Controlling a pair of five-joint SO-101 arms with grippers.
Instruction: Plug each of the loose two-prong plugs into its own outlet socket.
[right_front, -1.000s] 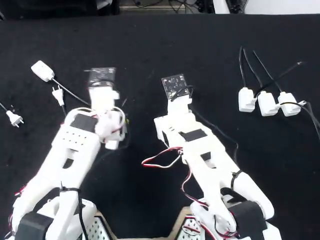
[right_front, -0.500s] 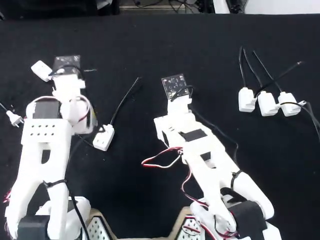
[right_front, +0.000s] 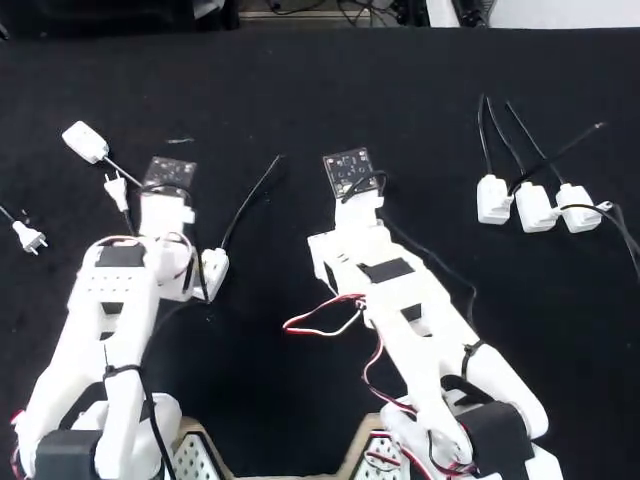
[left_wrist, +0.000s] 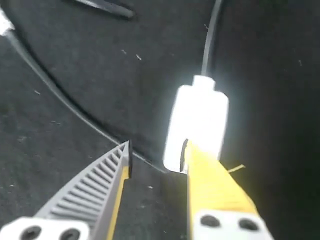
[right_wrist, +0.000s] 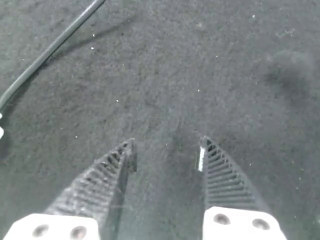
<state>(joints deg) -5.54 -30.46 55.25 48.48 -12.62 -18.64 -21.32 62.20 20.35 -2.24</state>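
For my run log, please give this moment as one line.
left claw: open, at white rectangular plastic socket block | right claw: open, above black cloth tabletop

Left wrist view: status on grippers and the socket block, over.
Left gripper open at white socket block. Right gripper open over black cloth. Loose plugs lie unplugged; black cable runs beside block.

Plugs (right_front: 117, 188) far left, three sockets (right_front: 534, 206) far right

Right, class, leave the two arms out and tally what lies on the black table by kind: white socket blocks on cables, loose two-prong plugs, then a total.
White socket blocks: 5
Loose two-prong plugs: 2
Total: 7
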